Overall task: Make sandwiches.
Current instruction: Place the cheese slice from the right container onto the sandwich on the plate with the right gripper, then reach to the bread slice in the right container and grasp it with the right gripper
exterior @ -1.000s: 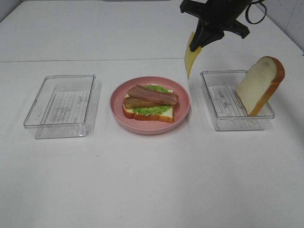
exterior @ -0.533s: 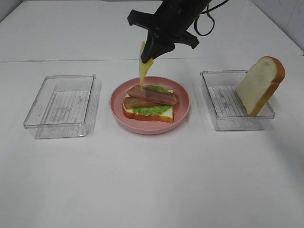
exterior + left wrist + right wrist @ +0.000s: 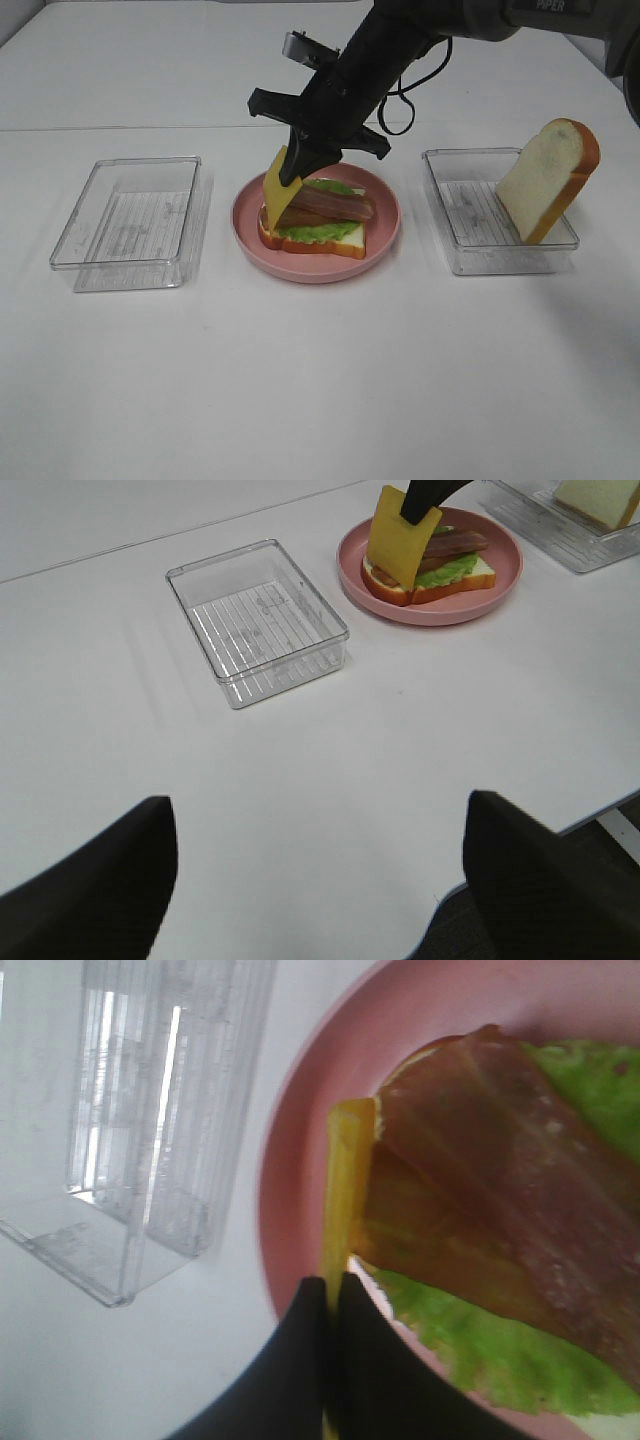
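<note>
**Sandwich part-built on the pink plate, cheese slice held over it**

Sandwich layers (image 3: 312,222) are seen at the middle of the white table (image 3: 320,380), stacked on a round pink plate (image 3: 250,235). At the bottom lies a white bread slice with an orange-brown crust; ruffled green lettuce is spread on it, and two brown bacon strips are laid across the lettuce, one overlapping the other. A flat yellow cheese slice (image 3: 277,183) is held upright at the plate's 10 o'clock side, its lower edge at the end of the bacon; whether it actually touches cannot be told for sure.

The right gripper (image 3: 297,168) is closed tightly on the top edge of the cheese, its dark fingers (image 3: 290,1360) pinched together with the slice between them.

The left gripper (image 3: 320,880) is spread wide with nothing between its fingers, well away from the plate above bare table.

A clear plastic tray (image 3: 130,222) is placed at 9 o'clock from the plate. A second clear tray (image 3: 497,212) is placed at 3 o'clock, and a thick bread slice (image 3: 548,178) is leaned on edge at its far right side.
</note>
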Motion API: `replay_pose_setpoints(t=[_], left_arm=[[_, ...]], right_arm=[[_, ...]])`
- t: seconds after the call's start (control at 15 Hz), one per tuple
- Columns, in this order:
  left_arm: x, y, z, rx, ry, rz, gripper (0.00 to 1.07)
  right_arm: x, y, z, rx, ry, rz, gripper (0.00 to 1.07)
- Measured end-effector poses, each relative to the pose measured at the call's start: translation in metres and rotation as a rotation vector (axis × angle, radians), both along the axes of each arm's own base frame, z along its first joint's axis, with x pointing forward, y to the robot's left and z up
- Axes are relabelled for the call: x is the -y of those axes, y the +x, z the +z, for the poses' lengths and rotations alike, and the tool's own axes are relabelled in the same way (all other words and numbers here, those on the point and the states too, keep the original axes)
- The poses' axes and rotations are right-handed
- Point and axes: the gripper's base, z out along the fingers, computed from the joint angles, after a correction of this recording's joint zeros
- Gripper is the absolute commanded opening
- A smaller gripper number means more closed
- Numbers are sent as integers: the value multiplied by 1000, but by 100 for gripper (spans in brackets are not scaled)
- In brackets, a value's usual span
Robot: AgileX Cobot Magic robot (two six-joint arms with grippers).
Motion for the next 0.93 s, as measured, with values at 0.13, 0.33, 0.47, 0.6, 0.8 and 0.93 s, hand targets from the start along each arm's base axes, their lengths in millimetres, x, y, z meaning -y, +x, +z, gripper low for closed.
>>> replay_pose_setpoints(t=[0.13,0.33,0.47,0.6,0.8,0.93], left_arm=[[0,0,0,0,0,0,76],[0,0,0,0,0,0,76],[0,0,0,0,0,0,76],[0,0,0,0,0,0,76],[0,0,0,0,0,0,76],[0,0,0,0,0,0,76]], right_arm=[[5,2,-3,11,-68,-18,0],[14,4,-7,30,-173,-43,5],[15,4,-7,34,-185,-42,33],[15,4,-7,34,-186,-41,70],[21,2,1,46,-238,-16,76],[30,0,22,81,-283,-3,76]])
